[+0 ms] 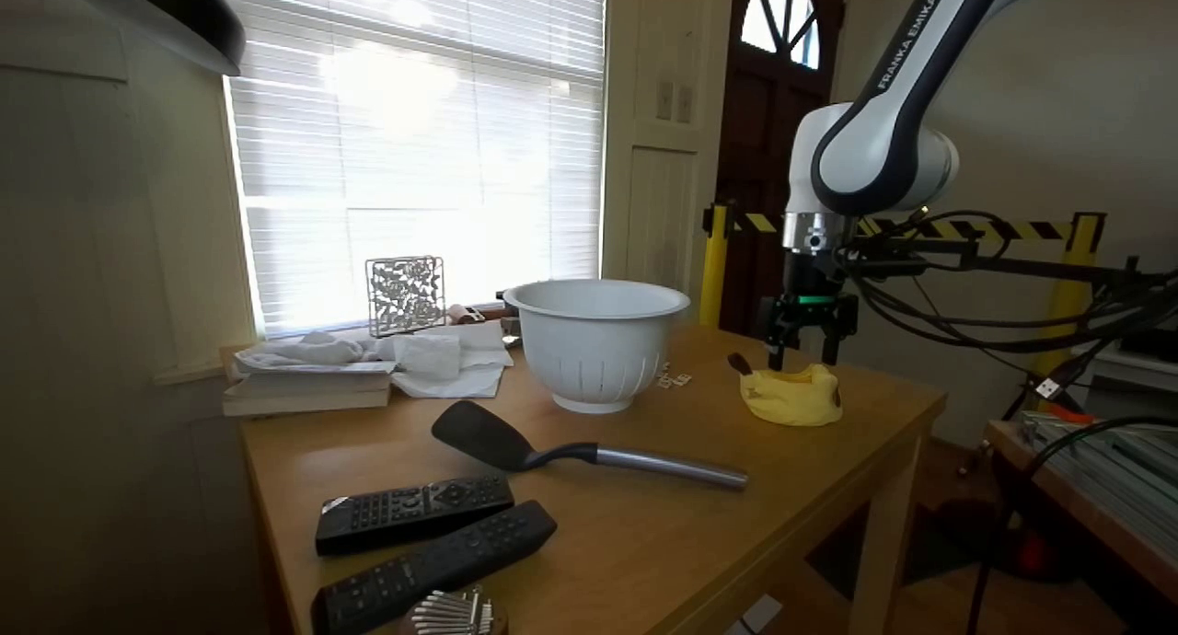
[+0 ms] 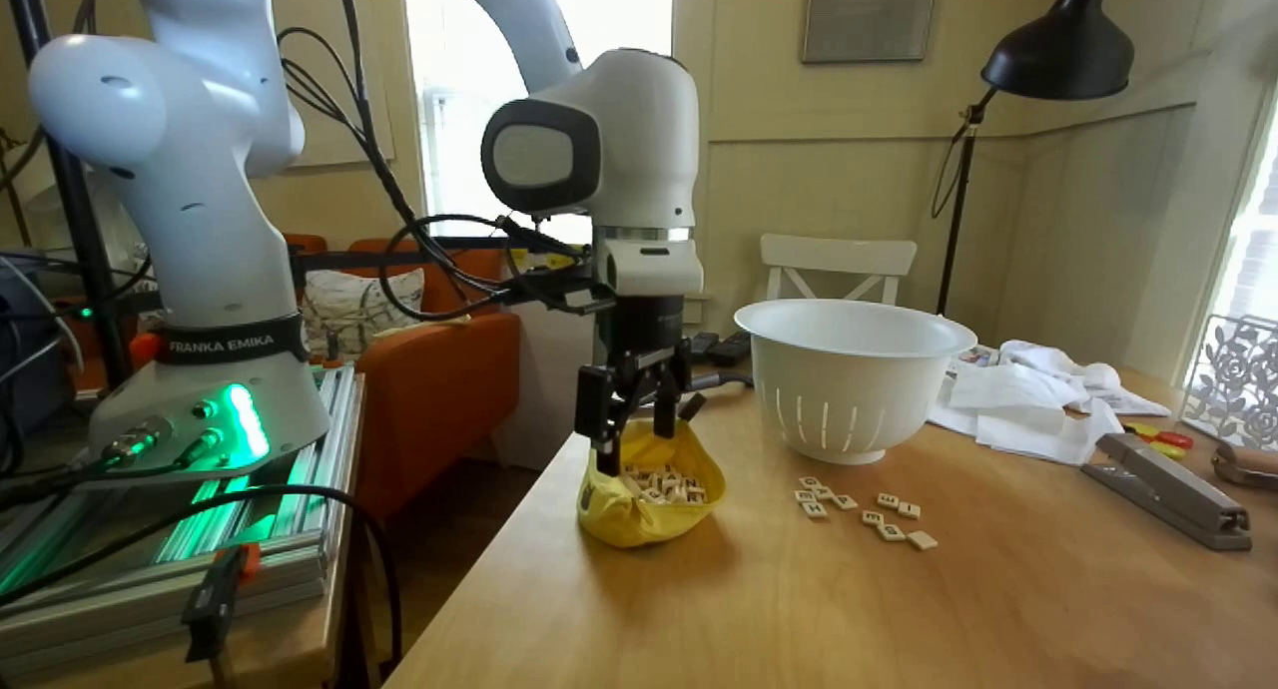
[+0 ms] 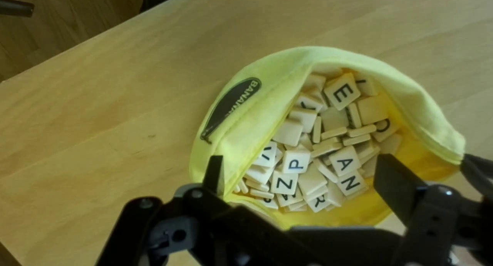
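My gripper (image 1: 803,357) is open and points straight down over a yellow cloth pouch (image 1: 790,400). In an exterior view the gripper (image 2: 636,447) overlaps the pouch's rim (image 2: 649,529); I cannot tell whether a fingertip touches the cloth. In the wrist view the fingers of the gripper (image 3: 298,162) stand wide apart across the pouch's open mouth. The pouch (image 3: 269,100) has a dark oval label and holds many cream letter tiles (image 3: 296,161), some face up. Nothing is held between the fingers. Several loose tiles (image 2: 889,531) lie on the table beside the pouch.
A white slotted bowl (image 1: 598,354) stands near the pouch. A black spatula (image 1: 479,435) and two remotes (image 1: 414,513) lie on the table. Papers (image 2: 1038,409), a stapler (image 2: 1168,484) and a metal trivet (image 1: 405,294) are near the window. The table edge is close to the pouch.
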Robot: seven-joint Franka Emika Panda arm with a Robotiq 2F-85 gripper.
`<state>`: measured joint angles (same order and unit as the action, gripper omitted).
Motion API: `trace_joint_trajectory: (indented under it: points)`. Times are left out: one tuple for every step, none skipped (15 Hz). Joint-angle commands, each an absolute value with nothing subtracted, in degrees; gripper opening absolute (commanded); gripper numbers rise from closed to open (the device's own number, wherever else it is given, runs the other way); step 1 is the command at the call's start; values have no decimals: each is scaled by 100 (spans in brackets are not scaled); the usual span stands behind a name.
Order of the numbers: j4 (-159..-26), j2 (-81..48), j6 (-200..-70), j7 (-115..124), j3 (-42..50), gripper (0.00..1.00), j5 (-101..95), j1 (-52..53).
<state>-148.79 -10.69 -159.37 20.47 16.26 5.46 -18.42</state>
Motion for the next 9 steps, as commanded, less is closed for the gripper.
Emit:
trace_joint_trajectory:
  points:
    - [-14922,-1347,-16478,1746,1447,90,1127,-1732]
    - [-14912,-1419,-16626,1678,1385,90,1226,-1723]
    - [-14883,-1482,-16726,1563,1277,78,1388,-1751]
    - [-14870,-1538,-16862,1526,1055,87,1441,-1925]
    - [-14844,-1597,-16935,1481,968,82,1513,-1959]
    - [-14822,-1659,-17000,1467,880,76,1553,-2006]
    - [-14803,-1715,-17053,1452,802,72,1573,-2056]
    - [-14791,-1765,-17089,1471,778,64,1550,-2078]
    - [-14771,-1819,-17092,1490,762,64,1510,-2108]
